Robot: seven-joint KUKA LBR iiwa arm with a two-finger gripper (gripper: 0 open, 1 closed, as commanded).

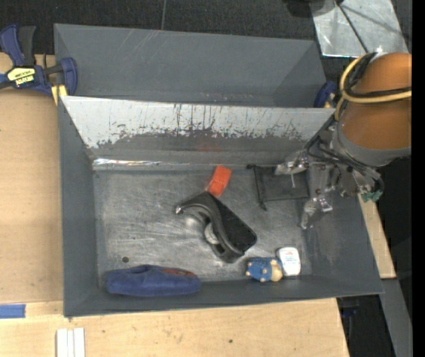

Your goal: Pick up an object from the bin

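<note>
Here the bin [79, 222] holds black tool [227, 229], blue cloth [151, 281]; end effector [313, 199] state unclear

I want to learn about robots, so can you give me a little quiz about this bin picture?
1. True or false: the orange block lies near the bin's back wall.
2. Where does the blue cloth bundle lie? A) front-left B) back-right C) the middle
3. Fill in: seen in the picture, the gripper hangs over the bin's ____ side.
Key: 1 true; 2 A; 3 right.
</note>
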